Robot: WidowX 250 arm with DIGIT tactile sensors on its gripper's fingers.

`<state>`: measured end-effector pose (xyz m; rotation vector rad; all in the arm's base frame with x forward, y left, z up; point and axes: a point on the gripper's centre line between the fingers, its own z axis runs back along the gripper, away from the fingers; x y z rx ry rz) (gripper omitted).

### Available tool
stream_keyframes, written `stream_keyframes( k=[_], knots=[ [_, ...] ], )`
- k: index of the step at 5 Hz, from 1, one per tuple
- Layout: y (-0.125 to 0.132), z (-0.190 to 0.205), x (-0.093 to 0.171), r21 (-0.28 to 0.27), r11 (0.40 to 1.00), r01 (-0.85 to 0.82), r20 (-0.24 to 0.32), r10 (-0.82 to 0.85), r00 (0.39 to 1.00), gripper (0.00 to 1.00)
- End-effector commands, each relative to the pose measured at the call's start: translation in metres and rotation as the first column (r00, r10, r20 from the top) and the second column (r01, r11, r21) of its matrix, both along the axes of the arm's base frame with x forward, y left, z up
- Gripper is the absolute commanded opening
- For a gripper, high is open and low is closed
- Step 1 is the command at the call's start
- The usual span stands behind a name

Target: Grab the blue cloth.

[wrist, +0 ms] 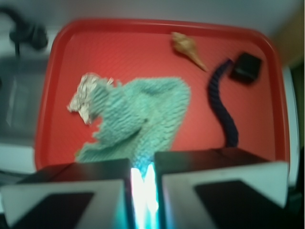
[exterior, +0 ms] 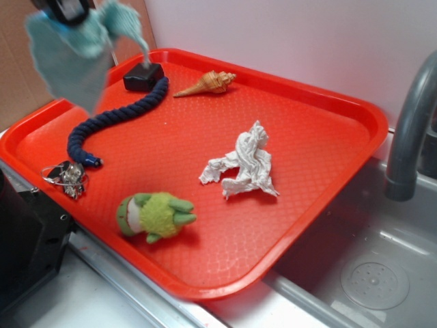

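Jaws: gripper [wrist: 143, 183] pinching 1 edge of blue cloth [wrist: 143, 119], lower frame.
Handling: light, limp, drapes; pinch looks adequate.

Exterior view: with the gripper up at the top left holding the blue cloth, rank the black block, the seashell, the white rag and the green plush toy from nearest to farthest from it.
From the gripper, shut on the blue cloth:
1. Black block, just right of the hanging cloth, at the tray's back edge.
2. Seashell, farther right along the back.
3. White rag and green plush toy, mid-tray and front edge: too close to call.
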<state>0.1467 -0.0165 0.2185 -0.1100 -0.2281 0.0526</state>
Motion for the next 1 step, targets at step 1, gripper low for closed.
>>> stream_keyframes(
  k=[1],
  knots=[
    [0.0402, 0.023, -0.01, -0.039, 0.96, -0.278, 0.038, 0.279, 0.959, 0.0]
  ],
)
